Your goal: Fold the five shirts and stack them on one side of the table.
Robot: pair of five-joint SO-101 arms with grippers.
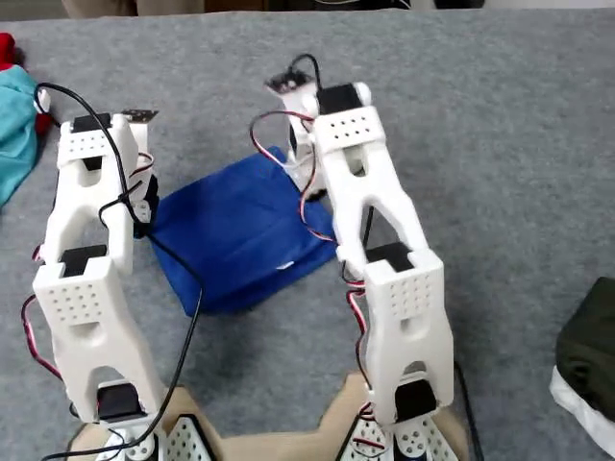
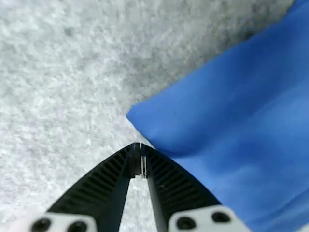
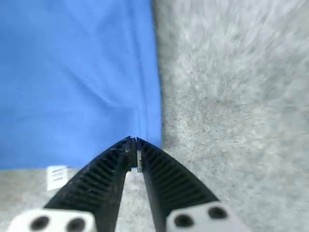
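A blue shirt lies folded into a rough square on the grey felt table, between the two arms. My left gripper is shut, its tips just off the left corner of the blue shirt, over bare felt. At the opposite side my right gripper is also shut, with its tips over the edge of the blue shirt. I cannot tell whether it pinches cloth. A small white tag pokes out from under the shirt's edge.
A teal shirt and something red lie at the table's far left edge. At the right edge a dark green garment rests on a white one. Open felt stretches behind and to the right of the arms.
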